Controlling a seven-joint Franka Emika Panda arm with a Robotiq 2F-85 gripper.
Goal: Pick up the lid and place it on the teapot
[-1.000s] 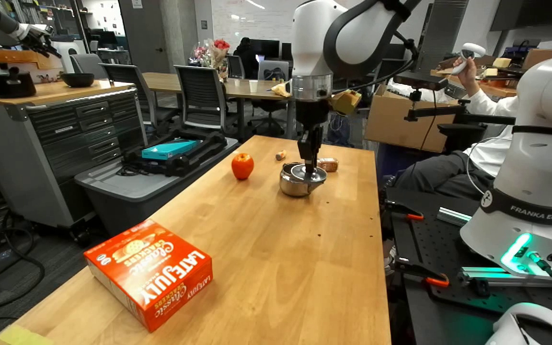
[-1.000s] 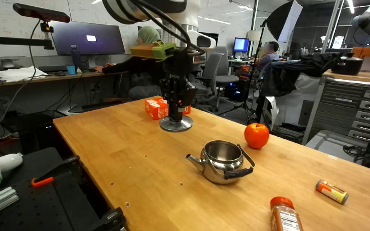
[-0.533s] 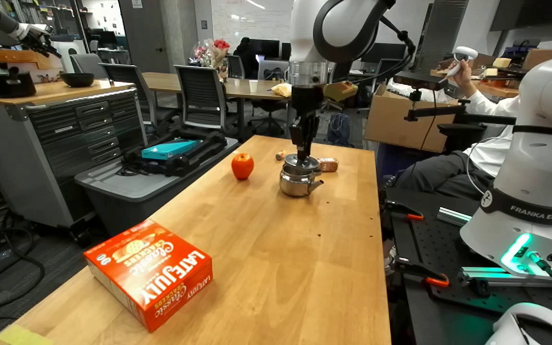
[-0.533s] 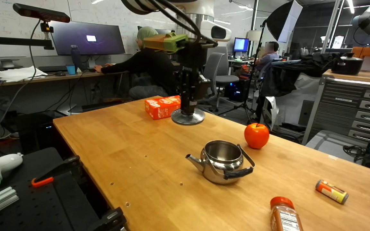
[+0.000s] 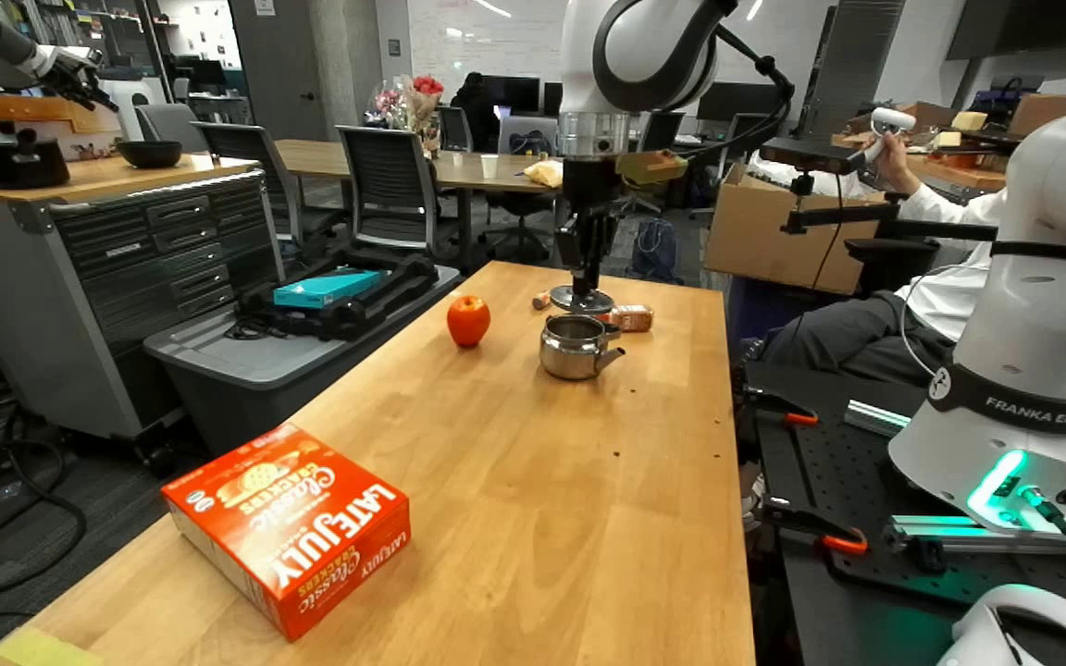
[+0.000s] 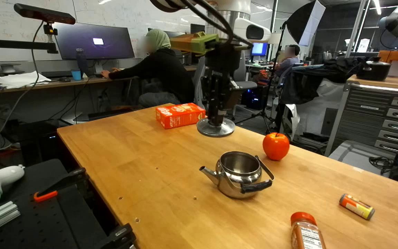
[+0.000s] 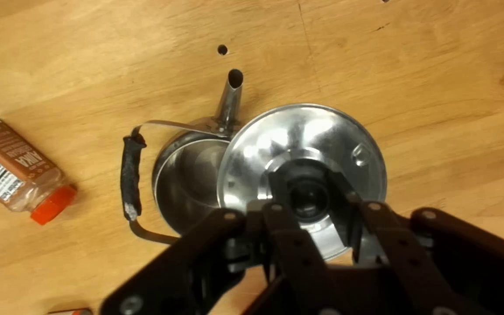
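The lid is a silver metal disc with a black knob, and it hangs in the air in both exterior views (image 5: 572,301) (image 6: 203,128). My gripper (image 6: 216,119) is shut on the lid's knob; its fingers flank the knob in the wrist view (image 7: 309,192). The lid is about level. The teapot (image 6: 231,180) is a small steel kettle with a spout and a dark-gripped handle folded to one side. It stands upright and uncovered on the table, also in an exterior view (image 5: 573,356). In the wrist view the lid (image 7: 322,124) overlaps part of the teapot's opening (image 7: 186,179).
A red apple-like object (image 6: 276,146) stands near the teapot. A spice bottle with a red cap (image 6: 306,231) and a small orange-yellow tube (image 6: 357,206) lie on the table beyond the handle side. An orange cracker box (image 5: 288,523) lies at the table's other end.
My gripper has lifted the lid and carried it sideways, rightward in an exterior view. The lid no longer blocks the teapot's opening in the exterior view where it did. The teapot has not moved.
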